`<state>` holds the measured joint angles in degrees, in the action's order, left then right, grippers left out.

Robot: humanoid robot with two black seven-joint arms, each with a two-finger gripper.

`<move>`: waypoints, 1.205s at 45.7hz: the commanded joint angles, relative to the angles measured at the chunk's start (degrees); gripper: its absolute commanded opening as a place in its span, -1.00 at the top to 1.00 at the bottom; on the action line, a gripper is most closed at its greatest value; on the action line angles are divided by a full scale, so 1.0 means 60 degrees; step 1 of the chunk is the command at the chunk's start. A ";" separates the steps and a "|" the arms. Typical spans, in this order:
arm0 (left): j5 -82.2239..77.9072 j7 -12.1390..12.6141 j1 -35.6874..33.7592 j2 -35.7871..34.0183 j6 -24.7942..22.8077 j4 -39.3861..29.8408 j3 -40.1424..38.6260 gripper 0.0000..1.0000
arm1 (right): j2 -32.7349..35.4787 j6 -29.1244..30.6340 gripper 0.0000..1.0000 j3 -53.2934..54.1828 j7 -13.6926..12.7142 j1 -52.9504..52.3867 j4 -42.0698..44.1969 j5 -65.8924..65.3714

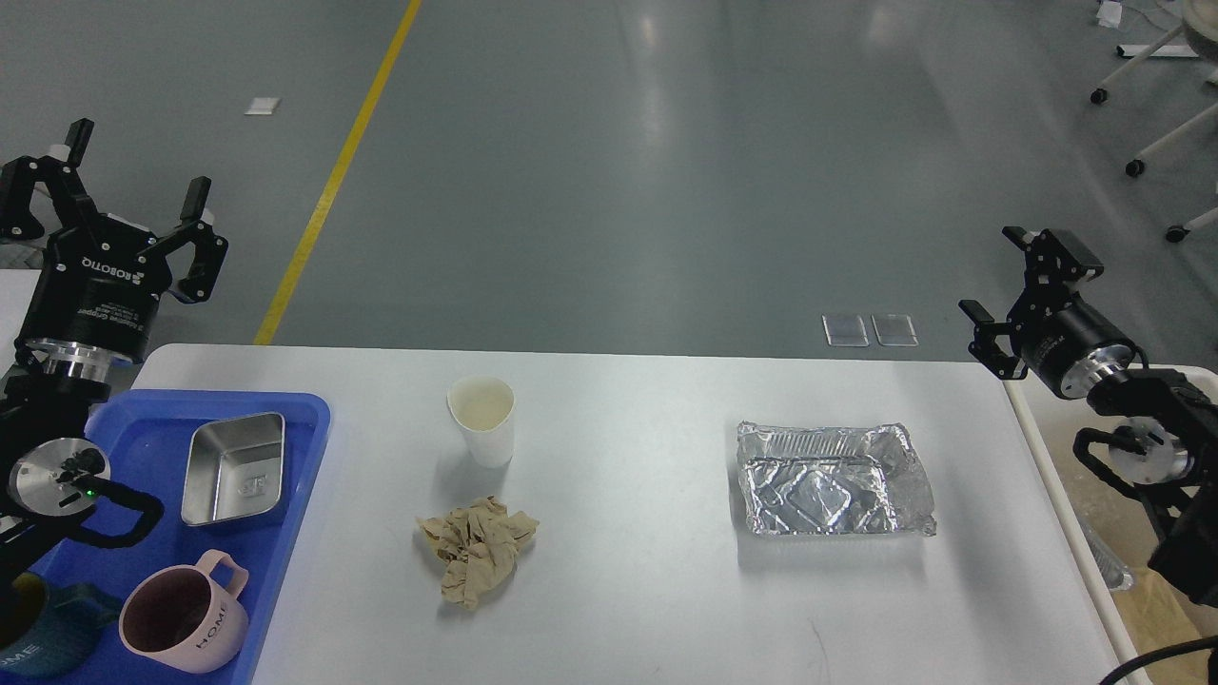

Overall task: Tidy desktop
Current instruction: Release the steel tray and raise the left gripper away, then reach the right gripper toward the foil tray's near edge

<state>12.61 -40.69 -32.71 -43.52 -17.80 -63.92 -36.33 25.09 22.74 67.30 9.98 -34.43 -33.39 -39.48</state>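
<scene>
The white desktop (647, 609) fills the lower view. On it stand a white paper cup (482, 420), upright and empty, a crumpled brown paper wad (476, 550) in front of it, and a crumpled foil tray (830, 479) to the right. My left gripper (138, 162) is raised above the desktop's far left corner, open and empty. My right gripper (994, 281) is raised beyond the desktop's far right corner, open and empty.
A blue plastic tray (300, 495) at the left holds a steel box (235, 469), a pink mug (183, 618) and a dark blue mug (43, 633). A cream-white bin (1070, 533) stands off the desktop's right edge. Grey floor lies beyond.
</scene>
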 commanded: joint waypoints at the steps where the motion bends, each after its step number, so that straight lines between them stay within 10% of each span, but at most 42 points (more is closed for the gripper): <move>1: 0.1427 0.1258 -0.0100 0.0032 0.0095 0.0516 -0.0302 -0.91 | 0.0549 0.0048 -1.00 -0.0579 0.0065 0.0245 -0.0952 -0.1035; 23: 0.2103 0.3501 0.0457 0.0808 -0.0197 0.0707 -0.1416 -0.91 | 0.6597 0.1321 -1.00 -0.3379 0.0709 0.0231 -0.5435 -0.3189; 45: 0.2073 0.3559 0.0823 0.0735 -0.1076 0.0605 -0.1445 -0.92 | 1.1154 0.1527 -1.00 -0.3306 0.0973 0.0407 -0.8571 -0.4157; 55: 0.2059 0.3560 0.0867 0.0691 -0.1267 0.0605 -0.1445 -0.92 | 1.1478 0.1527 -1.00 -0.3306 0.1002 0.0479 -0.8703 -0.4186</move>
<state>25.05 -19.34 -27.78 -39.26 -24.99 -60.30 -45.00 94.10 31.91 47.51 16.06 -32.24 -85.69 -64.58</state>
